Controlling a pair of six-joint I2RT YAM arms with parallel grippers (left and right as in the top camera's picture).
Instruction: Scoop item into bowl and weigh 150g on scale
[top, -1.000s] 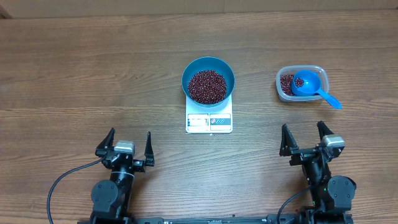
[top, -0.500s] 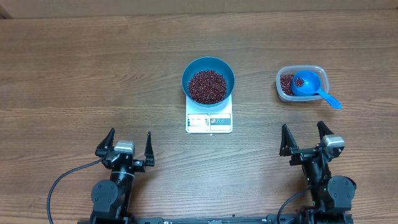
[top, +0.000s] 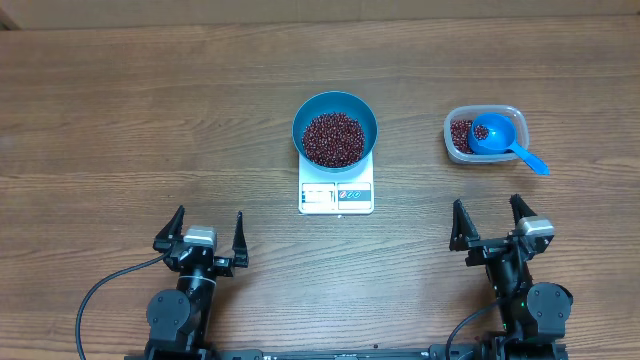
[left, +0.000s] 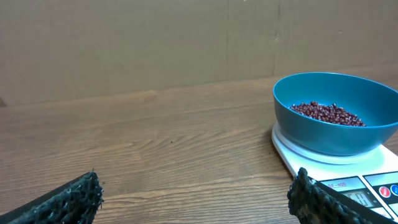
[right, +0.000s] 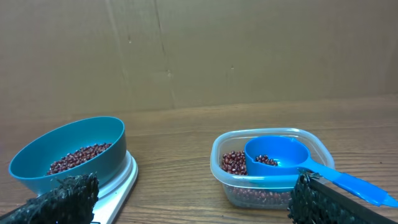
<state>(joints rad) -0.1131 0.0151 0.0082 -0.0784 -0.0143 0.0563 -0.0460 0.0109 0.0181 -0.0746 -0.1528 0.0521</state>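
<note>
Nothing moved. At six o'clock, left tool (top: 208, 232) and right tool (top: 485, 222) gape wide, empty. Filled with beans (top: 333, 139), bowl (top: 335, 103) sits on scale (top: 336, 196) for weighing.

Bright blue bowl (top: 335, 128); dark red-brown beans (top: 334, 139); white scale (top: 336, 194); wood-grain brown table (top: 150, 120).

Overhead straight down, wrist views low, close, facing forward, both sharing the bowl (left: 329, 134)
</note>
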